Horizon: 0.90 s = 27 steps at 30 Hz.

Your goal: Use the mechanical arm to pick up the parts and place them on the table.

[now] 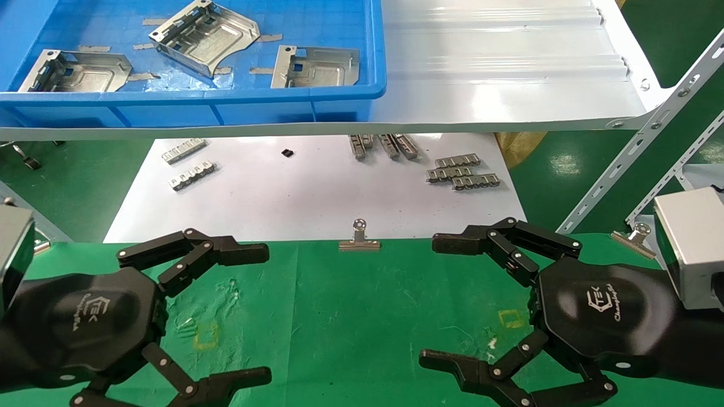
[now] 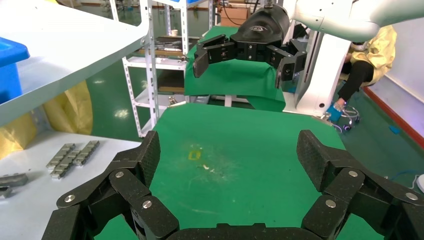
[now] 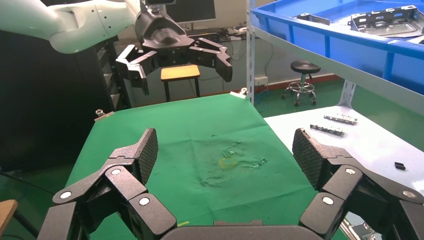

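While three sheet-metal parts (image 1: 203, 37) lie in the blue bin (image 1: 339, 96), you see the left hand (image 1: 249, 314) and right hand (image 1: 438, 299) spread wide, empty, above the green table (image 1: 350, 316).

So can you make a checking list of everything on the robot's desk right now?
Surface: green table with wrinkled cloth and yellow square marks; no parts on it yet.
Job's things: three metal parts in the blue bin on the white shelf: left part, middle part, right part.
Clutter: toothed metal strips and a small black piece on the white sheet; binder clip at the cloth's far edge, another at its right corner.
Grippers: left gripper and right gripper both open, empty, over the cloth.
Cables: nothing seen on the table.
Surroundings: green floor, metal racks, a stool.
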Tool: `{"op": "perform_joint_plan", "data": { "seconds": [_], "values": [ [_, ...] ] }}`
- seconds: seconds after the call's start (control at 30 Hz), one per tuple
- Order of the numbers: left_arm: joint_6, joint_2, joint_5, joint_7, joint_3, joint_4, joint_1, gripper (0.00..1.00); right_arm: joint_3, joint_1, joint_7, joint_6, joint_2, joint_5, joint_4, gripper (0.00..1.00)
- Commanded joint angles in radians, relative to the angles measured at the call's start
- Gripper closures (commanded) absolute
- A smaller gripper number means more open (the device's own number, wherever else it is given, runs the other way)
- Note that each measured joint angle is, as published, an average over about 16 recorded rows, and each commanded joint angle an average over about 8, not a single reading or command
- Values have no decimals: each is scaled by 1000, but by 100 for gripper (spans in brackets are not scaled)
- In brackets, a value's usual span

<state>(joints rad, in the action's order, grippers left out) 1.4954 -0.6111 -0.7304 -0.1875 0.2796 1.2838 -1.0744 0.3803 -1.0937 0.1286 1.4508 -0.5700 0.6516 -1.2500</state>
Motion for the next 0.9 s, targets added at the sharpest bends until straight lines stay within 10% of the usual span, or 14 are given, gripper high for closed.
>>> {"op": "perform_joint_plan", "data": {
  "seconds": [0.03,0.9],
  "values": [
    [0,0,0,0,0,0,0,0,0,0,0,0,0,0,0,100],
    [0,0,0,0,0,0,0,0,0,0,0,0,0,0,0,100]
  ]
}}
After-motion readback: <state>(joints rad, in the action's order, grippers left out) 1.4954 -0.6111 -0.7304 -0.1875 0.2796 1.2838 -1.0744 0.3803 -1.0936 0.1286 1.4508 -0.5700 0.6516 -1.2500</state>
